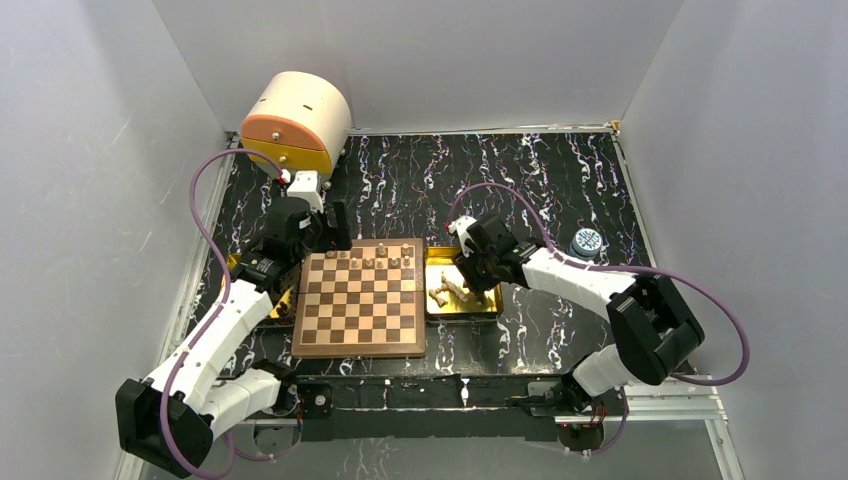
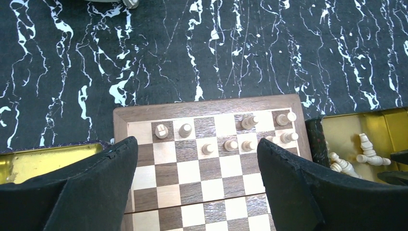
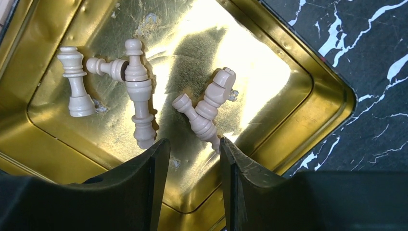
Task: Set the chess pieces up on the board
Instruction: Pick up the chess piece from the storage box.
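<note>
Right tool (image 3: 192, 161) hovers part-spread and empty over the gold tray (image 3: 260, 72), where toppled chess pieces (image 3: 137, 96) look light, hard, roll-prone, so pinch across the slim stem.

The white-shelled, black-jointed left arm (image 1: 215, 335) matches the right arm (image 1: 580, 278); a thin purple cable (image 1: 193, 205) loops along each; the left gripper (image 2: 196, 144) has broad matte black fingers (image 2: 96, 187), rough-edged; the right gripper (image 3: 193, 144) is black too, faintly scuffed.

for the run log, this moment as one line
left hand open over square wooden chessboard; right hand open over shiny gold rectangular tray; light tan wooden chess pieces: some on board, some in tray
</note>
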